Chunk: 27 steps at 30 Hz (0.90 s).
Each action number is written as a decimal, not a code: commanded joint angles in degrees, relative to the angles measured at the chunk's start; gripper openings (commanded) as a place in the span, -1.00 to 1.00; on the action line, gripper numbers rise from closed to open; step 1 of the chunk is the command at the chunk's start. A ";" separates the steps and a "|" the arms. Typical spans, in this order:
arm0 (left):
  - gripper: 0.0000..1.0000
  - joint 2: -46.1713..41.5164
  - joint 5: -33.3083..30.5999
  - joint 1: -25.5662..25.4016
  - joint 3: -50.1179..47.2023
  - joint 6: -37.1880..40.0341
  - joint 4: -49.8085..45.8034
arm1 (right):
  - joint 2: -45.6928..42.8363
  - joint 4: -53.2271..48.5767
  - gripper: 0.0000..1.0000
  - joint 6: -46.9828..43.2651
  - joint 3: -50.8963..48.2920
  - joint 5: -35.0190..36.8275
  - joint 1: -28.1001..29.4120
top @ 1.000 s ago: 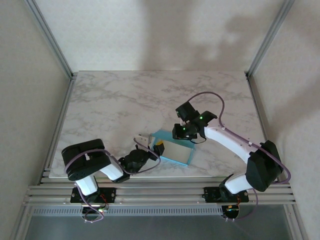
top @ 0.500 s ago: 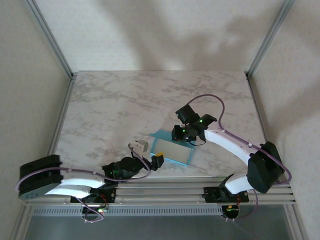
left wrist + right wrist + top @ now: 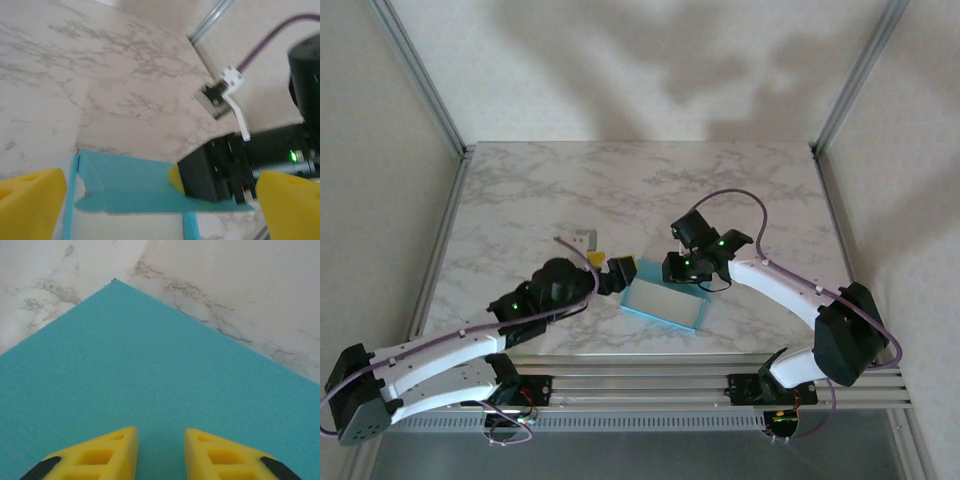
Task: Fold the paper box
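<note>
Left gripper (image 3: 609, 266): jaws spread wide, just beside the left edge of the paper box (image 3: 665, 303). Right gripper (image 3: 161, 450): jaws nearly together over the box's turquoise far edge; they do not pinch it. Box lies near the front edge of the table (image 3: 570, 190), open marble behind.

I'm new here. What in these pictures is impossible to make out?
- Top view: the right pincer hides its own fingertips under its black body, so its height over the paper box is unclear.
- Right wrist view: the box runs off the left, right and bottom edges, hiding its shape.
- Left wrist view: blur and the bottom edge hide the box's near part.
</note>
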 commanded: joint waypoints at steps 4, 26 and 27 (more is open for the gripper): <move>0.64 8.80 19.79 7.68 7.02 -0.16 -12.46 | 0.16 -0.40 -0.43 -2.16 -2.10 -1.08 0.92; 0.19 27.67 35.54 11.11 14.25 5.39 -24.84 | 2.90 2.17 -0.52 -1.06 -4.85 -0.14 3.31; 0.20 28.08 35.45 11.17 14.28 5.45 -25.14 | 2.91 2.36 -0.52 -1.03 -4.94 -0.17 3.35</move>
